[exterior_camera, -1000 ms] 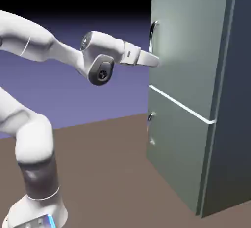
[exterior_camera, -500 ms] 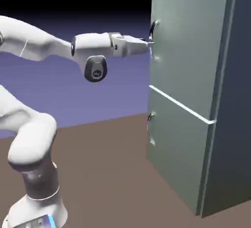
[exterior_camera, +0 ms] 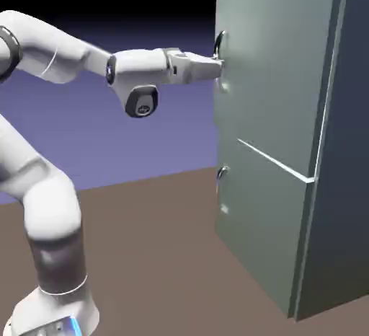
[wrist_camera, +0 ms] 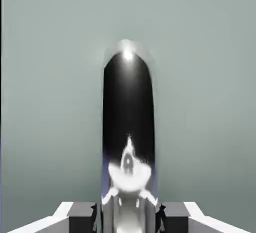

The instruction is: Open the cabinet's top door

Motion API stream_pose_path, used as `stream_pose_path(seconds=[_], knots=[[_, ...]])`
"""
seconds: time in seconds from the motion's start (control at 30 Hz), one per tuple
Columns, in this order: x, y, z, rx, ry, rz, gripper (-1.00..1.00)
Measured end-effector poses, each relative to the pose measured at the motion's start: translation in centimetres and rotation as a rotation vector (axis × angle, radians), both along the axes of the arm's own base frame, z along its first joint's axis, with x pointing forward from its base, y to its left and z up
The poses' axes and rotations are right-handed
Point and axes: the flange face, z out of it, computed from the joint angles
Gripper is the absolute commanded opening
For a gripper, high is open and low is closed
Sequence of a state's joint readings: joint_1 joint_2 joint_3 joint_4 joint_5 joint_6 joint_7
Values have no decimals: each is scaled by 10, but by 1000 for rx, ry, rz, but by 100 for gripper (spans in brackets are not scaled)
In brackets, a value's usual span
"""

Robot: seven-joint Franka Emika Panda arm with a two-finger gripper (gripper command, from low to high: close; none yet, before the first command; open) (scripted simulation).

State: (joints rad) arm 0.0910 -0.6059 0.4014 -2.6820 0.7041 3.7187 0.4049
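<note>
Metallic arch handle (wrist_camera: 128,127) sits pinched in the pincer (exterior_camera: 216,67) at the top door's (exterior_camera: 277,68) free edge.

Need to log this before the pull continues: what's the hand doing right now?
Hand: shut on the top door's handle, which sits between its two fingers; the top door is swung slightly ajar.

Ahead of the white-and-grey pincer (exterior_camera: 216,68) stands a grey-green cabinet (exterior_camera: 277,183) with a darker blue-grey side, a thin pale seam and a glossy black-and-silver handle (wrist_camera: 128,127), on a brown floor (exterior_camera: 158,255).
</note>
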Motion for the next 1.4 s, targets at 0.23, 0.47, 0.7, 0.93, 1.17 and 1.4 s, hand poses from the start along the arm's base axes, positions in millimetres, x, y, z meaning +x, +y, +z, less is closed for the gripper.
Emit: stream_pose_path(seconds=[0.23, 0.47, 0.7, 0.93, 1.17, 1.4], knots=[[-19, -10, 0, 2, -1, 61, -100], [-42, -24, 0, 0, 0, 132, -100], [-71, -46, 0, 0, 1, 229, -100], [-103, -77, 0, -1, 1, 349, -100], [-126, -103, 0, -2, 1, 444, -100], [-148, -134, 0, -5, 1, 545, -100]])
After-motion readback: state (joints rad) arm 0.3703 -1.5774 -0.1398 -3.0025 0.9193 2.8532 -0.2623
